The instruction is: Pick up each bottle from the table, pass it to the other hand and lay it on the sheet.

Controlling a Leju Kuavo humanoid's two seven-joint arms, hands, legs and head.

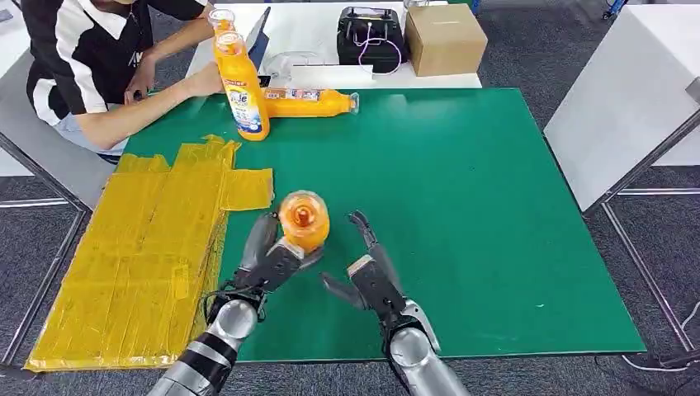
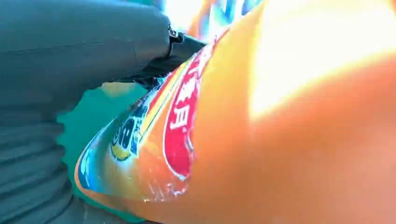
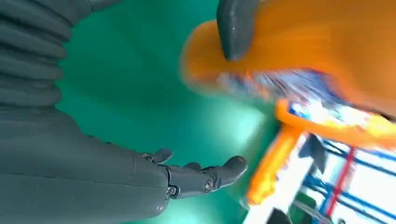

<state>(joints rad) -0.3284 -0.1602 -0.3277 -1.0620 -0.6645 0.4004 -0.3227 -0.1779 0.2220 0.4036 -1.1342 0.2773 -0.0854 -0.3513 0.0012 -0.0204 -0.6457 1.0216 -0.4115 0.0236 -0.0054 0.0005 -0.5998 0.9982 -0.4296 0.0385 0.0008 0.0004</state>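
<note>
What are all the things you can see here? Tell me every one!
Held bottle: one, orange, gripped by the left hand above the mat.
Standing bottles: two, orange, far left corner of the mat, one behind the other.
Lying bottle: one, orange, on its side beside the standing ones.
Sheet: one, yellow, left of the mat.
Mat: one, green, covering the table.
Box: one, brown cardboard, white table behind.
Case: one, black, beside the box.
Person: one, black-and-white shirt, seated far left.
Left hand: grey, gripping the held bottle.
Right hand: grey, fingers apart, beside that bottle.
</note>
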